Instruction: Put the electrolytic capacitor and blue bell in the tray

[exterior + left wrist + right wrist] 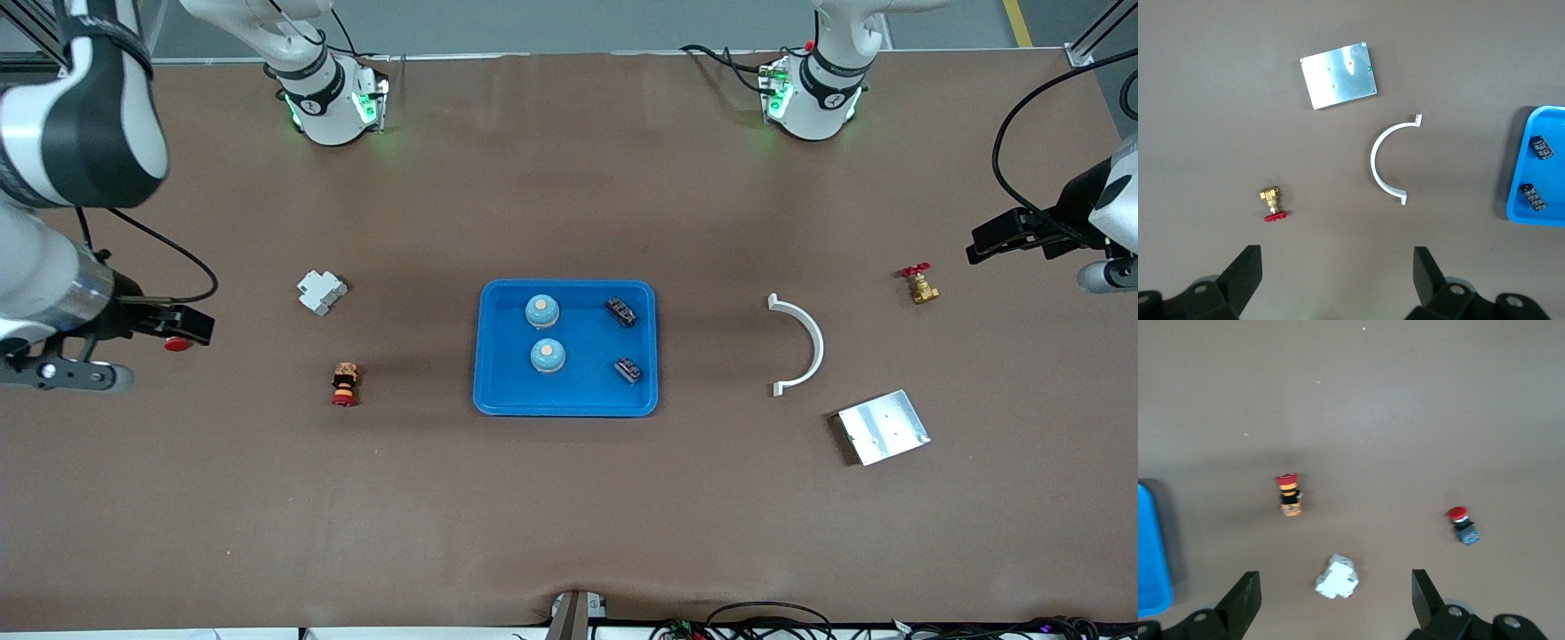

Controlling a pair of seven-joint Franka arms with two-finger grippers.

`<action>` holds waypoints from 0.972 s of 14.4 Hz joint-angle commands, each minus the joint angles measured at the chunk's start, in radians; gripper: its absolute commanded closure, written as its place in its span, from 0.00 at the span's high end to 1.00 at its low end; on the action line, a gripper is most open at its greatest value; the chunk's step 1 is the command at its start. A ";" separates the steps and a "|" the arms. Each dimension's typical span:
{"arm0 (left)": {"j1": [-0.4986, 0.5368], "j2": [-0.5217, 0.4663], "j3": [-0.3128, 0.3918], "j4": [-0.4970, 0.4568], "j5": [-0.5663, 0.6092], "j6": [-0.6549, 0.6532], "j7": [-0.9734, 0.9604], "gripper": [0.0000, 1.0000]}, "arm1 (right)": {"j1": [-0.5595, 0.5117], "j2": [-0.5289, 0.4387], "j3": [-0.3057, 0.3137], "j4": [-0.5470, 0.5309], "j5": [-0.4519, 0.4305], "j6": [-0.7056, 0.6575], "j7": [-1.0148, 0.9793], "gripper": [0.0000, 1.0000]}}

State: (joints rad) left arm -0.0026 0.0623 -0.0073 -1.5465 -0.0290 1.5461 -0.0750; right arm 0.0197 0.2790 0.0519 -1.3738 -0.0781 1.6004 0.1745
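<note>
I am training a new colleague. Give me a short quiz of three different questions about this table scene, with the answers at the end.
1. True or false: both blue bells lie inside the blue tray.
2. How many small black capacitors are in the tray?
3. Multiple choice: which thing lies nearest to the front camera? A) the silver plate B) the white curved clip C) the brass valve

Key
1. True; the two bells sit toward the right arm's end of the tray.
2. Two; one is nearer to the front camera than the other.
3. A. Both the left hand and the right hand are open and hold nothing.
</note>
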 commanded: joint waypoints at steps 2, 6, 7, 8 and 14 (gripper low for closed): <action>-0.002 0.005 0.001 0.016 0.021 -0.017 0.009 1.00 | -0.072 -0.107 0.013 -0.076 0.049 0.019 -0.073 1.00; 0.000 0.005 0.001 0.014 0.021 -0.017 0.009 1.00 | -0.095 -0.168 0.011 -0.148 0.049 0.070 -0.104 1.00; 0.000 0.005 0.001 0.014 0.021 -0.017 0.007 1.00 | -0.101 -0.188 0.011 -0.180 0.049 0.101 -0.105 1.00; 0.000 0.005 0.001 0.014 0.021 -0.017 0.009 1.00 | -0.107 -0.207 0.013 -0.203 0.049 0.111 -0.107 1.00; 0.000 0.005 0.001 0.014 0.021 -0.017 0.009 1.00 | -0.116 -0.258 0.011 -0.211 0.049 0.078 -0.107 1.00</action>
State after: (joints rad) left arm -0.0025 0.0628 -0.0073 -1.5465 -0.0290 1.5461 -0.0750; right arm -0.0726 0.0622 0.0510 -1.5445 -0.0461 1.6735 0.0865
